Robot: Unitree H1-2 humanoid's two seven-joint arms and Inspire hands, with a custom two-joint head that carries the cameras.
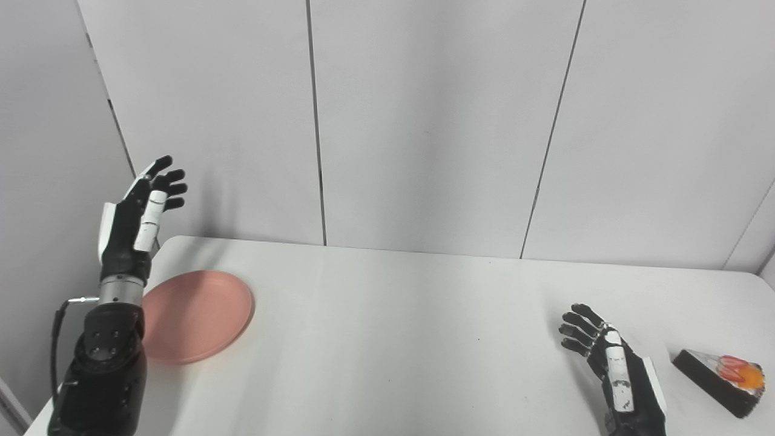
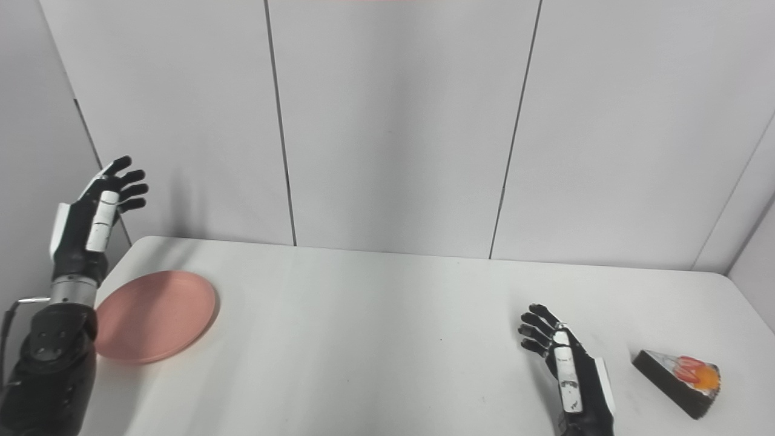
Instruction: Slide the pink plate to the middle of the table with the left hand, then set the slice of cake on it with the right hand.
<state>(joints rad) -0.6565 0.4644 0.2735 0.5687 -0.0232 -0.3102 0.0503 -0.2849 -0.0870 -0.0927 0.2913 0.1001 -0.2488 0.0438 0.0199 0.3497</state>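
You have no readable writing to go on here: neither hand, the plate, nor the cake carries a label or brand mark you can make out from the head cameras.

Your left hand [image 1: 136, 212] is raised well above the table [image 1: 387, 339] at its left side, forearm nearly upright, palm side turned toward the middle of the scene. Its fingers [image 1: 169, 178] are spread and slightly curled, and it holds nothing. It is not touching the plate; the wrist and forearm stand just in front of the plate's left edge and cover a little of it in both views.

The pink plate [image 1: 197, 315] lies flat on the table near the left edge, well off from the middle.

Your right hand [image 2: 569, 369] sits low at the near right of the table, arm coming in from the bottom edge, fingers [image 2: 536, 330] pointing up and to the left, apart and gently bent. It also holds nothing. You cannot tell whether it rests on the tabletop or hovers just over it.

The slice of cake [image 2: 678, 374] lies on the table near the right edge, just beside your right hand but apart from it. It has a dark side and a pale top with red and orange topping.
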